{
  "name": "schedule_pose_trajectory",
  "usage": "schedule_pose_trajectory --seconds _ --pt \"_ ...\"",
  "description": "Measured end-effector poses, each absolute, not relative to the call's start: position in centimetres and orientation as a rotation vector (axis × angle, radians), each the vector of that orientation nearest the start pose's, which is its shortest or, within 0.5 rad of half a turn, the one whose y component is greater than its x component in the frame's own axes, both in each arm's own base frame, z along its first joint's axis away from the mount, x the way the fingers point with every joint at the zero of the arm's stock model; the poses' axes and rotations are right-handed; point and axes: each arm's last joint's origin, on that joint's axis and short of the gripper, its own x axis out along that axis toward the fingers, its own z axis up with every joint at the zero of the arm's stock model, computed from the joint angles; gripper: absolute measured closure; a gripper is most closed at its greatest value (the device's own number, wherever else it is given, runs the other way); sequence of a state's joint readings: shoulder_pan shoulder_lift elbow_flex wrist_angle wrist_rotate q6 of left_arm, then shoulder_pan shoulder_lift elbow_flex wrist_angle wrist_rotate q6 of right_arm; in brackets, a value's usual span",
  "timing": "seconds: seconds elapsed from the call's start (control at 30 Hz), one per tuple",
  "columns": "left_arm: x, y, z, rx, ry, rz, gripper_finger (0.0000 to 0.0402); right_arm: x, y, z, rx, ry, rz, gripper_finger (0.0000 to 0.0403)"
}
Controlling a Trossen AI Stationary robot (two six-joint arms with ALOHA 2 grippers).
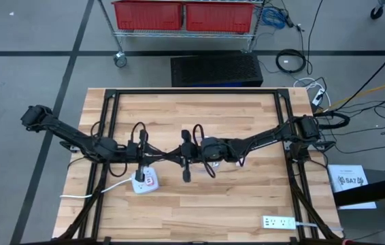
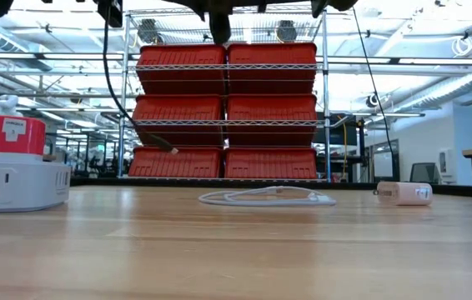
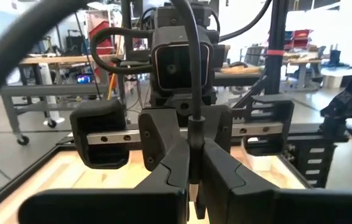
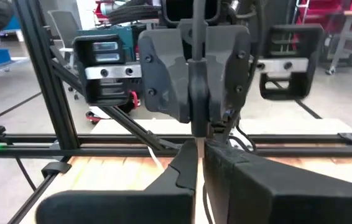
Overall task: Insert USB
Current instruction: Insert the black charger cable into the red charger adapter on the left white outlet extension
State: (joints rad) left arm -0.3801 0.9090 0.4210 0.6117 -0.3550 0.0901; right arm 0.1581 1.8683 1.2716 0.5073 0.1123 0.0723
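While pinched between both closed pincers, left (image 1: 140, 162) and right (image 1: 187, 160): black USB cable (image 1: 164, 158) above table (image 1: 233, 204).

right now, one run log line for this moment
left gripper: above power strip | right gripper: shut on black cable, raised | USB not inserted

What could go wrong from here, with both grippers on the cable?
1. Left gripper and right gripper both clamp the black cable tip to tip; opposing pulls could strain it or knock fingers together.
2. Its plug end dangles free above the table, unaligned with the power strip; insertion may miss.
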Motion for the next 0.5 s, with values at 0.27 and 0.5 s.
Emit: schedule_pose_trajectory --seconds 0.27,0.5 --pt "18.0 -6.1 27.8 0.037 -0.146 0.002 0.0378 42.1 6.3 25.4 0.066 0.183 0.022 0.0325" --pt "16.8 -5.8 28.3 0.048 -0.149 0.028 0.0378 40.6 6.2 26.7 0.009 0.278 -0.032 0.0276"
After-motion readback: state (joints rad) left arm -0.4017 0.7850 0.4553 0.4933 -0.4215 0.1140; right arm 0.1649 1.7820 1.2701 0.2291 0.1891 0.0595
